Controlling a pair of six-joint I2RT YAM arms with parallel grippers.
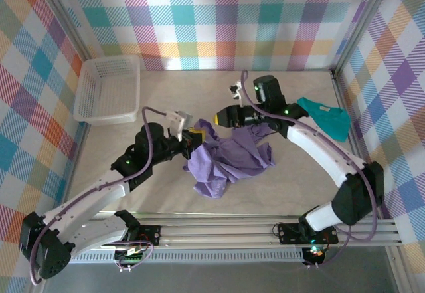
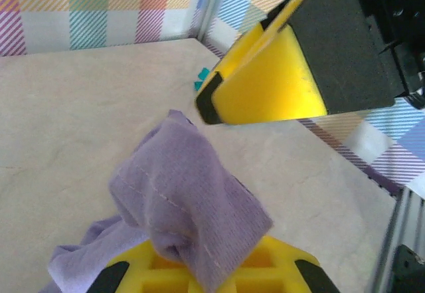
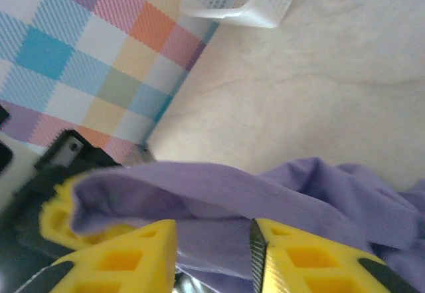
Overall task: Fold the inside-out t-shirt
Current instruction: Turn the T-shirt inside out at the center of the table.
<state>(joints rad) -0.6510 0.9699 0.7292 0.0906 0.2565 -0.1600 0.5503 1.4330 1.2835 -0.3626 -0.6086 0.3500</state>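
Judging from the overhead view, folding has not begun. The inside-out t-shirt (image 1: 229,163) lies as a crumpled heap at the middle of the table (image 1: 299,193), with no flat panel or crease line evident. Spreading, squaring and every fold are outstanding.

The left gripper (image 1: 192,135) sits at the heap's far-left edge, clamped on a bunch of the lavender cloth. The right gripper (image 1: 224,115) stands just beyond it, fingers apart, with cloth lying across the gap but apparently not pinched.

The overhead view gives the layout: a white basket (image 1: 106,90) at far left and a teal t-shirt (image 1: 327,117) at far right, both well apart from the heap. The left wrist view adds a stitched seam (image 2: 163,196) on the raised fold and shows the clamp itself. The right wrist view shows the gap between the right fingers (image 3: 126,260), a detail too small to read from overhead.
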